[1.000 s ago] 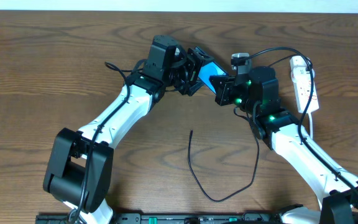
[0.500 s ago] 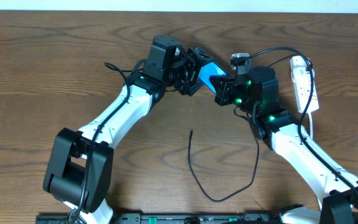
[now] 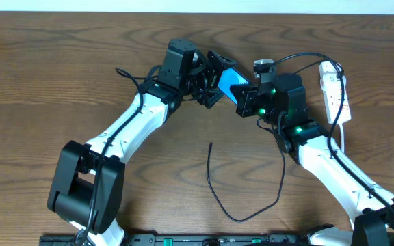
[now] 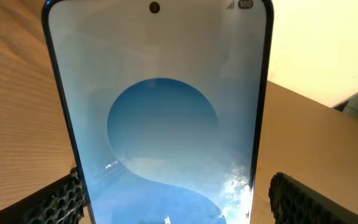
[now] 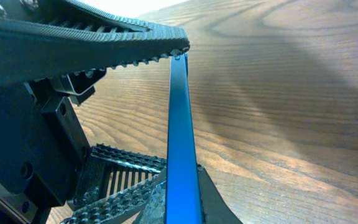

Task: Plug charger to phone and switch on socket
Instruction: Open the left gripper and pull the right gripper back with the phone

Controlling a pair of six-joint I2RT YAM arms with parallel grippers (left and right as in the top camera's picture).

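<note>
The phone [image 3: 228,77] with its blue-and-white screen [image 4: 166,124] is held off the table between both grippers. My right gripper [image 3: 243,91] is shut on one end of it; the right wrist view shows the phone [image 5: 179,124] edge-on between those jaws [image 5: 184,202]. My left gripper [image 3: 217,77] straddles the other end, open, and its right pad [image 4: 309,199] stands apart from the phone's edge. The charger [image 3: 224,205], a thin black cable, lies looped on the table with its plug tip [image 3: 211,145] free. The socket [image 3: 335,85] lies at the far right.
The socket's white cord [image 3: 345,133] runs down beside my right arm. A black cable [image 3: 299,57] arcs from behind the right wrist toward the socket. Bare wooden table [image 3: 60,68] stretches to the left and front.
My left gripper's jaws have widened off the phone's sides. The right gripper keeps its grip, and neither the arms nor the cable have moved.
</note>
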